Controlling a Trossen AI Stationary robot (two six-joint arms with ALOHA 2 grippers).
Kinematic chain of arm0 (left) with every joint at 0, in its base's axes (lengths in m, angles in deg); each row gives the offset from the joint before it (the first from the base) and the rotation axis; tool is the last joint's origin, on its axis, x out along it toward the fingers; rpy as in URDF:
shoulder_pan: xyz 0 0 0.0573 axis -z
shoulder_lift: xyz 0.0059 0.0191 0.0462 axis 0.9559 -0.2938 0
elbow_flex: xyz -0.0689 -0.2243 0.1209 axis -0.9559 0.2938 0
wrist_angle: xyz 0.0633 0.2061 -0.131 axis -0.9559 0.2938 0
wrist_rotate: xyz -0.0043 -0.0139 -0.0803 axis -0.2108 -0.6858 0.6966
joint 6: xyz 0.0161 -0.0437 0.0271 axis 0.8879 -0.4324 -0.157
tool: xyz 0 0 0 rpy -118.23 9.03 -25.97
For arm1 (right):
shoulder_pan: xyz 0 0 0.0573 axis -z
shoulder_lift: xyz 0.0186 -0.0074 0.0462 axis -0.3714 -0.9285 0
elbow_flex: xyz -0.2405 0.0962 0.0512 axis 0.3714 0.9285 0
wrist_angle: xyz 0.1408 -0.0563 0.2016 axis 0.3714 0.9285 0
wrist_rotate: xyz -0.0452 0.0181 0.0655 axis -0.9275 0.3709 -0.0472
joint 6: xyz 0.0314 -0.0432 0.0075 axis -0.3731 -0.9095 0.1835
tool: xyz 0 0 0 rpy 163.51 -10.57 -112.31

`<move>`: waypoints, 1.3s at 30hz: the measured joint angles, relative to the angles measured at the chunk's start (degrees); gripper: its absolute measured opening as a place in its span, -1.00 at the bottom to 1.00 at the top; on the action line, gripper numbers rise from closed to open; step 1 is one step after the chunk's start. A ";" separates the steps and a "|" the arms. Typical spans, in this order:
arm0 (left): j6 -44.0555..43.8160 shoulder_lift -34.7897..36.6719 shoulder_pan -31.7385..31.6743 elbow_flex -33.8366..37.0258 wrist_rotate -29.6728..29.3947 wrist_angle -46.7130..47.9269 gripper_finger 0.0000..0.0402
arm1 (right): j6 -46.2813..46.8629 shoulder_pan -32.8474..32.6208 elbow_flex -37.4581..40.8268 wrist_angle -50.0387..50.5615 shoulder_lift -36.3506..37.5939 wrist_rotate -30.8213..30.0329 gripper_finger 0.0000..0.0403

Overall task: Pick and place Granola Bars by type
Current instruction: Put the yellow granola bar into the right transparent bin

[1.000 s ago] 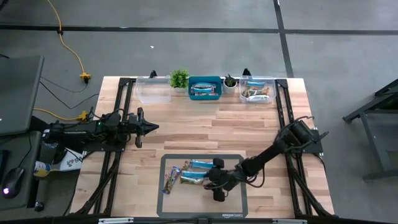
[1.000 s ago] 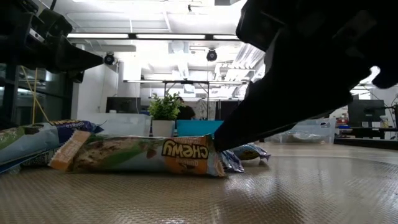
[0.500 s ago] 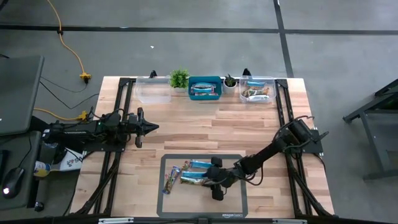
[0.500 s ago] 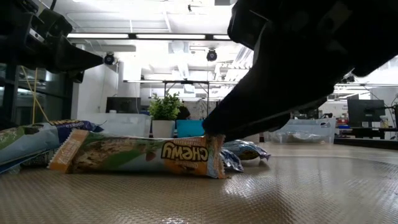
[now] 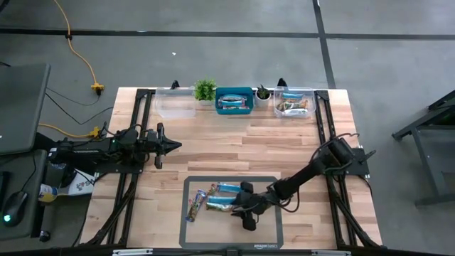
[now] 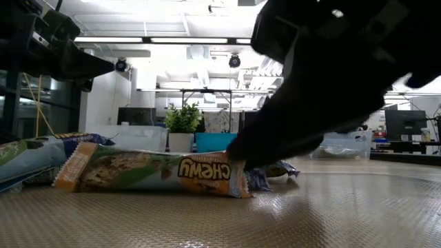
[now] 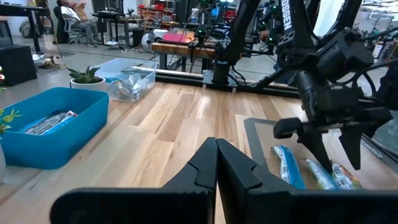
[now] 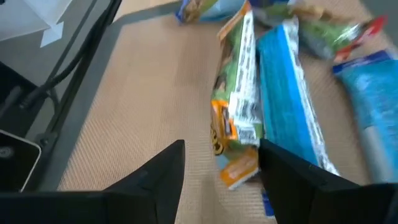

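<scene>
Right gripper (image 5: pixel 244 206) sits low over the grey mat (image 5: pixel 266 233) at the bench's near edge, fingers spread around the end of a green granola bar (image 8: pixel 237 118) lying among other bars. Left gripper (image 5: pixel 170 146) hovers mid-bench, fingers together.

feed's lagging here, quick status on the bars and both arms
Right gripper open, fingers straddling end of green bar on the mat. Left gripper shut, parked over the table's left side. Blue bar alongside, nothing blocking.

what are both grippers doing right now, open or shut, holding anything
Left gripper: shut, empty, above the bare table.
Right gripper: open, holding nothing, fingers astride the end of the green granola bar on the mat.
</scene>
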 joint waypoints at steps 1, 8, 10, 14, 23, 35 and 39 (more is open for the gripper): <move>-0.02 0.02 0.00 0.00 0.00 0.00 -0.99 | 0.16 -0.01 -0.35 -0.08 -0.60 0.34 -0.08; -0.02 0.01 0.02 0.01 0.00 0.00 -0.99 | -0.33 -0.04 -5.30 -0.02 -4.80 -1.52 -0.08; 0.00 0.01 0.02 0.00 0.00 0.00 -0.99 | -1.22 -0.04 -6.71 0.19 -5.92 -2.03 -0.08; -0.01 0.01 0.01 0.00 0.02 0.00 -0.99 | -1.36 0.13 -9.02 0.17 -7.87 -3.32 -0.08; -0.02 0.00 0.02 0.00 0.00 0.00 -0.99 | 2.28 0.24 -9.43 0.26 -8.20 -5.02 -0.28; -0.01 0.00 0.01 0.01 0.01 0.00 -0.99 | 2.82 0.07 -9.37 -0.13 -8.20 -2.91 -0.82; 0.00 0.00 0.02 0.00 0.02 0.00 -0.99 | 2.87 0.05 -9.29 -0.61 -8.03 -2.34 -0.85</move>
